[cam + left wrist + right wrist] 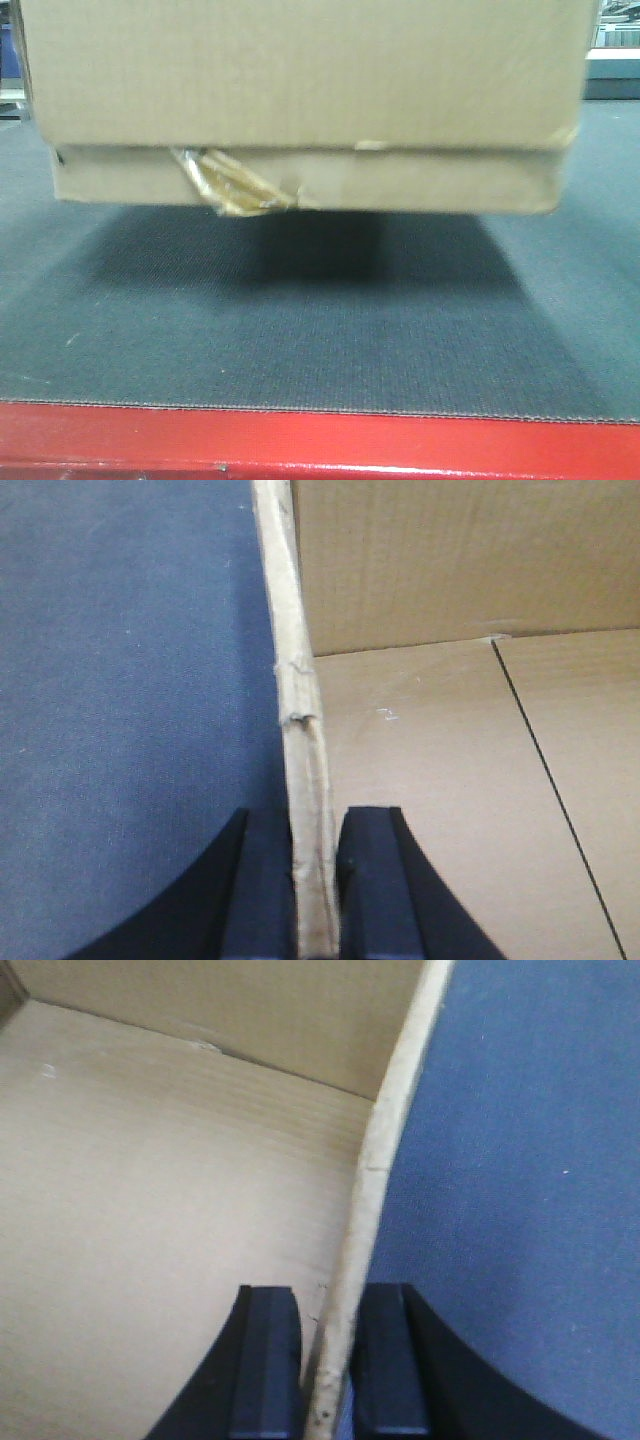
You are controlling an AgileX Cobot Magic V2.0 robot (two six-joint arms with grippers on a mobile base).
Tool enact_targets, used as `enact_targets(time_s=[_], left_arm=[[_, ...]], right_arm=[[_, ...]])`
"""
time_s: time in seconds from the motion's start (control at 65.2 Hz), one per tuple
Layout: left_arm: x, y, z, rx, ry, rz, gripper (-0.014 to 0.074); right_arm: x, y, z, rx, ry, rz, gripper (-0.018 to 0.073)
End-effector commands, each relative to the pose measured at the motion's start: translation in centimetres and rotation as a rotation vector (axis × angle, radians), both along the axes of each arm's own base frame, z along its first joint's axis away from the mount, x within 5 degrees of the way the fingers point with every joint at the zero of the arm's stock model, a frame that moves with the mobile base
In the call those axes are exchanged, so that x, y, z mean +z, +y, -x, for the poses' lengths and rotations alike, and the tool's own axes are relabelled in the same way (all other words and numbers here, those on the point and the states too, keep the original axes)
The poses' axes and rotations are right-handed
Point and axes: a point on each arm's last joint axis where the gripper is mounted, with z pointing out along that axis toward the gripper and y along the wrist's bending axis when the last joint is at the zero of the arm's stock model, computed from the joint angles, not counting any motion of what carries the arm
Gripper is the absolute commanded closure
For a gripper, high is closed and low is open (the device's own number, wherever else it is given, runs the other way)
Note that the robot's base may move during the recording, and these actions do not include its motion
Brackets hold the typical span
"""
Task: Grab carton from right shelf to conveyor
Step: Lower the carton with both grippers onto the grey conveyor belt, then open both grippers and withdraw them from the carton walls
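We judge the main risk to be the hold itself. The carton (300, 90) hangs by two thin cardboard walls, and the left wall (295, 680) is already creased and torn a little way ahead of the jaws. If the load swings or the two arms drift apart or together, that wall could buckle or tear and the carton could slip out. The torn tape (230, 185) hanging from the lower front edge suggests the bottom seam is weak, so a hard set-down might open it. Uneven lowering would tip one side first.

The carton is in the air above the dark conveyor belt (300, 330), casting a shadow on it. It looks close to the belt but apart from it, beyond the red frame edge (320, 440).

The left gripper (315, 880) reaches along the left wall, its jaws pinching the wall, one finger inside the carton and one outside. The right gripper (335, 1350) mirrors it on the right wall (385, 1140), with its jaws clamped the same way. Both wrists point along the walls, toward the carton's far side.
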Motion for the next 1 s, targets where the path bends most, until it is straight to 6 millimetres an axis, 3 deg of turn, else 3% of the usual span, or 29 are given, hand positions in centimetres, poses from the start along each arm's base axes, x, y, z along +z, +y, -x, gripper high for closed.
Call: enact_targets(time_s=[0.0, 0.077, 0.138, 0.23, 0.291, 0.322, 0.337, 0.567, 0.705, 0.859, 0.981], left_arm=[[-0.1, -0.5, -0.8, -0.021, -0.04, 0.027, 0.061], [-0.7, -0.6, -1.2, -0.026, -0.033, -0.001, 0.0567], [-0.8, -0.6, -1.3, -0.026, -0.03, -0.005, 0.0455], [-0.7, -0.6, -1.3, -0.026, -0.031, -0.004, 0.0244], [-0.6, -0.5, -1.3, -0.025, -0.031, -0.004, 0.0054], [-0.5, -0.5, -1.1, -0.024, -0.033, -0.003, -0.0027], [-0.4, -0.5, -1.0, -0.023, -0.034, 0.0, -0.0032], [2.7, 0.8, 1.8, -0.006, -0.077, 0.024, 0.0132], [5.3, 2.3, 4.6, 0.001, -0.125, -0.006, 0.0318], [6.9, 4.2, 7.3, 0.025, -0.173, -0.059, 0.0638], [6.2, 6.5, 8.5, 0.09, -0.156, -0.066, 0.0579]], right_arm=[[0.1, -0.2, -1.2, -0.01, -0.059, -0.025, 0.0627], [-0.2, -0.6, -1.7, -0.025, -0.054, -0.023, 0.0617], [-0.3, -0.9, -1.9, -0.035, -0.052, -0.022, 0.0524], [-0.2, -1.0, -1.8, -0.038, -0.052, -0.022, 0.0277], [0.1, -1.1, -1.6, -0.04, -0.055, -0.022, 0.0083], [0.2, -1.2, -1.6, -0.04, -0.059, -0.024, 0.0027], [0.3, -1.2, -1.5, -0.04, -0.061, -0.025, -0.002], [3.8, -2.1, 0.8, -0.045, -0.15, -0.055, 0.0091], [6.5, -3.8, 2.9, -0.075, -0.232, -0.079, 0.0324], [8.0, -6.3, 5.0, -0.14, -0.269, -0.081, 0.0648], [7.7, -8.7, 6.3, -0.22, -0.269, -0.069, 0.0628]])
